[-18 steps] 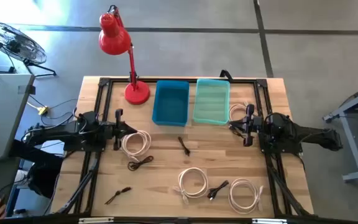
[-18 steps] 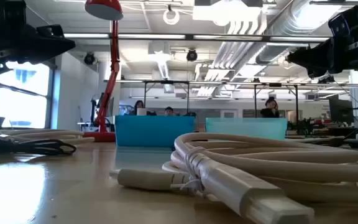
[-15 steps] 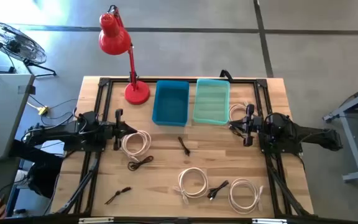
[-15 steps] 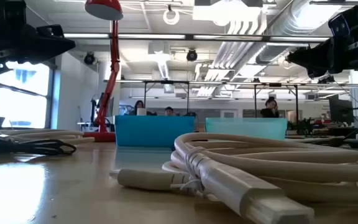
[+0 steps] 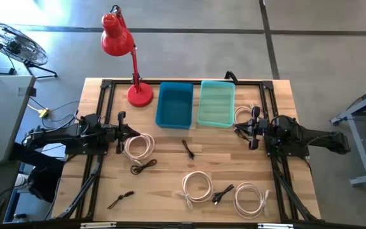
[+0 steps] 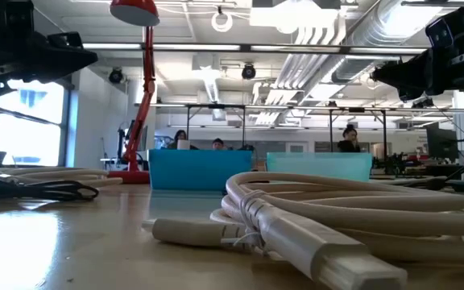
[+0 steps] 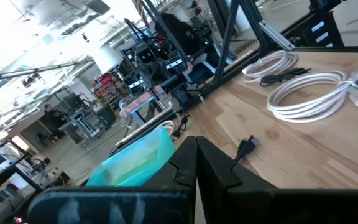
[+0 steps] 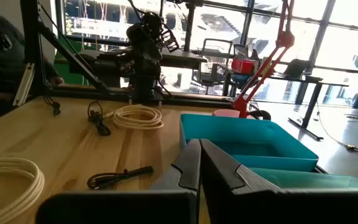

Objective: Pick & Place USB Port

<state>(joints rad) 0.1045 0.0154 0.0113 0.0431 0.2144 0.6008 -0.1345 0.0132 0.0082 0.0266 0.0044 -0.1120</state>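
Several coiled white USB cables lie flat on the wooden table: one (image 5: 138, 146) just beside my left gripper (image 5: 121, 132), one (image 5: 243, 114) beside my right gripper (image 5: 253, 127), and two near the front edge (image 5: 197, 186) (image 5: 251, 197). Short black cables (image 5: 143, 166) (image 5: 188, 149) (image 5: 223, 193) (image 5: 120, 199) lie between them. A blue bin (image 5: 175, 105) and a teal bin (image 5: 216, 104) stand at the far side. Both grippers hover above the table, each facing the middle. The left gripper (image 7: 196, 142) and the right gripper (image 8: 200, 144) are both shut and hold nothing.
A red desk lamp (image 5: 132, 63) stands at the far left of the table, next to the blue bin. A black metal frame (image 5: 107, 86) runs along the table's edges. Bare wood (image 5: 224, 149) shows at the table's middle. People sit at desks (image 6: 216, 145) in the room beyond.
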